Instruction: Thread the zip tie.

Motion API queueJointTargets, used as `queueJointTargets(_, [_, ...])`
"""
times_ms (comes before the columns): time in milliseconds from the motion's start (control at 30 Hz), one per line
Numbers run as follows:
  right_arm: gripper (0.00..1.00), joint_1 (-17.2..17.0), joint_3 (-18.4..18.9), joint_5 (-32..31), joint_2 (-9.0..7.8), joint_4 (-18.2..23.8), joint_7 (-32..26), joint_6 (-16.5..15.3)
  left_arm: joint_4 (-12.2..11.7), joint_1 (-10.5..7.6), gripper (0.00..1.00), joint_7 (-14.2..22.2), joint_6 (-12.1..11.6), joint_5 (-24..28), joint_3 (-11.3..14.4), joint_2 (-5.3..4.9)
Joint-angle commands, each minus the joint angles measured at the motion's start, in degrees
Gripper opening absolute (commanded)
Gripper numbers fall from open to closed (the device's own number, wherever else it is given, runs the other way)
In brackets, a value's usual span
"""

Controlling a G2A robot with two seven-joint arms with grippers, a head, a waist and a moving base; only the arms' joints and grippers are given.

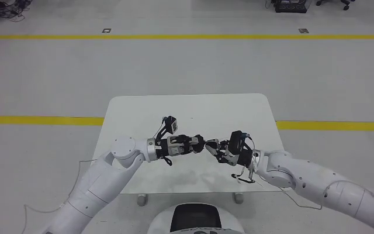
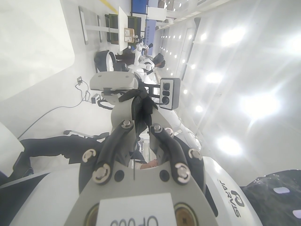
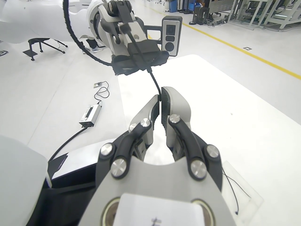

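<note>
One end of the zip tie is lost between the pads of the right claw, the other's buried inside the left claw, and from above it's too thin to pick out.

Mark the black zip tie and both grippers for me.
Thin black plastic zip tie (image 3: 154, 79), right wrist view, curved strap between grippers.
Right gripper (image 3: 160, 98), right wrist view, between fingers pinching strap.
Left gripper (image 1: 200, 143), top view, between fingers.

Zip tie is a thin black strap with a slight curve, up in the air over the bench. One end's pinched by the right end effector, the other clamped in the left end effector.
</note>
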State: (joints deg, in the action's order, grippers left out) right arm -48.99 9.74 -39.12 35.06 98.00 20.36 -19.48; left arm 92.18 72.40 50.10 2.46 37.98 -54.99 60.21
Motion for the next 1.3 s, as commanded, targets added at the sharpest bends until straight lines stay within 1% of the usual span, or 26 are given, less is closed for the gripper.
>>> queueJointTargets(0, [0.0,-0.03,0.0,0.07,0.07,-0.21,-0.18,0.0,0.05,0.02,0.0,-0.03,-0.05,0.03,-0.01,-0.02])
queueJointTargets(700, [0.0,0.01,0.0,1.39,1.07,-2.22,-2.4,0.0,0.02,-0.19,0.0,-0.25,-0.5,0.8,0.3,-0.02])
queueJointTargets(1267, [0.0,0.08,0.0,1.96,2.08,-3.56,-3.49,0.0,0.24,0.1,0.0,-0.16,-0.93,1.37,-0.07,-0.18])
